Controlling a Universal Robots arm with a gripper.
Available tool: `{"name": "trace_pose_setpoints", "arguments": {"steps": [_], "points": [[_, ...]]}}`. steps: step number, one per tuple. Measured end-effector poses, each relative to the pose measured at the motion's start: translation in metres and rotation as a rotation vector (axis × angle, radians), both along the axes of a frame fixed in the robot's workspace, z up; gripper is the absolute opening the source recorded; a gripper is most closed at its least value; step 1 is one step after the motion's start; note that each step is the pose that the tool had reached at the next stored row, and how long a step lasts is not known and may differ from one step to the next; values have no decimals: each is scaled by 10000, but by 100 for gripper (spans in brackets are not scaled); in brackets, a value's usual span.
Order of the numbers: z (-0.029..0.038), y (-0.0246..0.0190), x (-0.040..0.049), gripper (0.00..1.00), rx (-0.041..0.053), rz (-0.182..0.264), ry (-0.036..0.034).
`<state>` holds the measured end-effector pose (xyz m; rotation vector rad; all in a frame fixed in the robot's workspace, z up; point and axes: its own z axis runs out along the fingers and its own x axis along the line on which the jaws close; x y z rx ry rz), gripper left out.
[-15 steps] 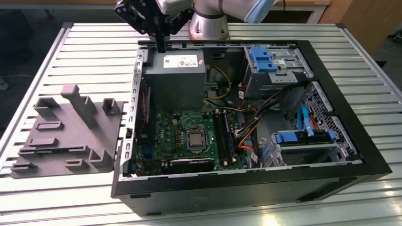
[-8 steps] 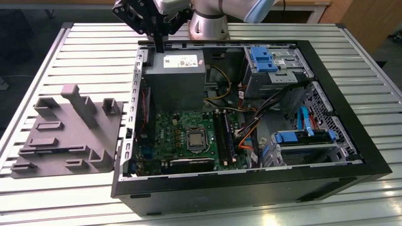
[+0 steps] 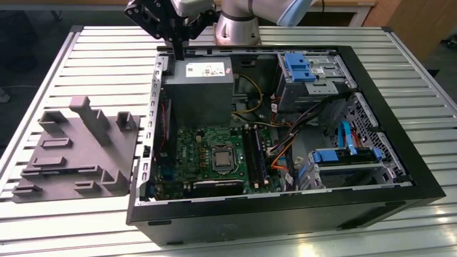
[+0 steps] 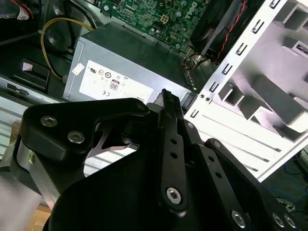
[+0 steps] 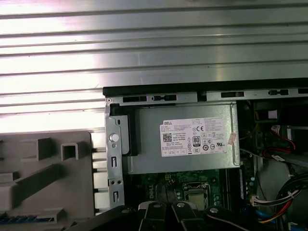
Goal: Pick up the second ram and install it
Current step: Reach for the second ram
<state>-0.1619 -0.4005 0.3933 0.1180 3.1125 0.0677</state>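
Where the second ram lay could not be made out for certain. A bluish strip (image 5: 29, 219) in a long slot of the grey tray (image 3: 71, 158), well off to one side of the fingers, might have been it, though that is only a guess.

The gripper (image 3: 179, 55) hung high, its fingertips (image 4: 169, 103) drawn together with no gap between them. Nothing was pinched there. Directly below the fingertips sat the power supply (image 3: 198, 85), at the rear rim of the open case (image 3: 250, 50). Further from the fingers, past the power supply, lay the green motherboard (image 3: 196, 152) with its long black sockets (image 3: 255, 155). Orange cables (image 3: 280, 160) ran just beside them.

The likely trouble was this. The case wall stood between tray and sockets, so a low carry could knock the stick against it. A grip off the stick's middle could let it tilt and miss its socket. The cables could snag it.
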Motion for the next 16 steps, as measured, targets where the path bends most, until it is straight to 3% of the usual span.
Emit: {"name": "trace_pose_setpoints", "arguments": {"steps": [16], "points": [[0,-3,-66,11,0,-1,1]]}}
